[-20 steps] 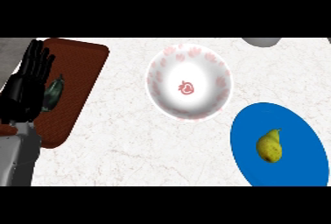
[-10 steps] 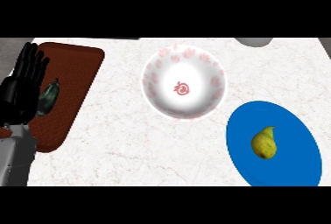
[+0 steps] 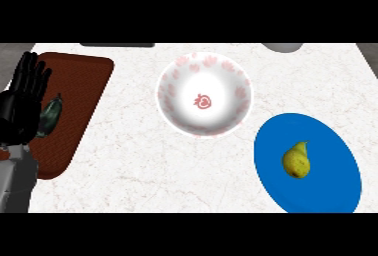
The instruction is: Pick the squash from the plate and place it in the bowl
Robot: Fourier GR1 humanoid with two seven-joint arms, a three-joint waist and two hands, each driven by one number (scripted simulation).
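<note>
A yellow, pear-shaped squash [image 3: 296, 160] lies on the blue plate [image 3: 325, 195] at the lower right of the head view. The white bowl [image 3: 181, 80] with red markings stands at top centre, holding nothing. My left hand [image 3: 22, 107] rests open at the left edge, fingers up, far from both. The right hand does not show.
A brown cutting board [image 3: 77, 95] lies at the left under my left hand, with a dark green vegetable [image 3: 50, 116] on it, partly hidden by the hand. A grey object [image 3: 284, 47] peeks in at the top edge.
The view has drifted: bowl, plate and board all sit further left in the picture than before. The left hand keeps its open pose.
</note>
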